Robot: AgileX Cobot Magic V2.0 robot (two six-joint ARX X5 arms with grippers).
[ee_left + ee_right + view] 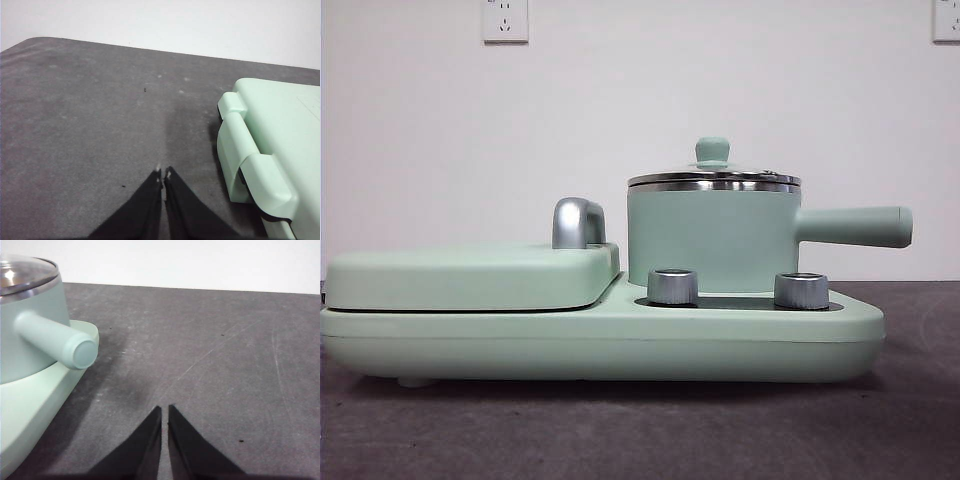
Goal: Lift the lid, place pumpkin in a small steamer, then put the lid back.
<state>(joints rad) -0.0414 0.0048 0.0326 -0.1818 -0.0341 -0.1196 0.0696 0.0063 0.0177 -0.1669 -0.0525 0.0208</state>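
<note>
Your left gripper point(163, 172) is clenched on nothing, jaws pressed together over the dark grey table point(90, 125), just beside the end of the wide mint-green appliance base point(280, 150). Your right gripper point(164, 410) is the same deal: closed and empty, hanging above bare tabletop near the pot's long straight handle point(52, 340). That mint-green cylindrical small steamer point(710, 240) sits on the base's right half behind two silver knobs point(672, 286), handle pointing right. The clear-glass lid point(713, 176) with its steel rim and mint knob is on top of it. The flat mint-green rectangular cover point(470, 275) with the chrome handle point(577, 222) lies to the left. Can't spot the pumpkin in any view.
</note>
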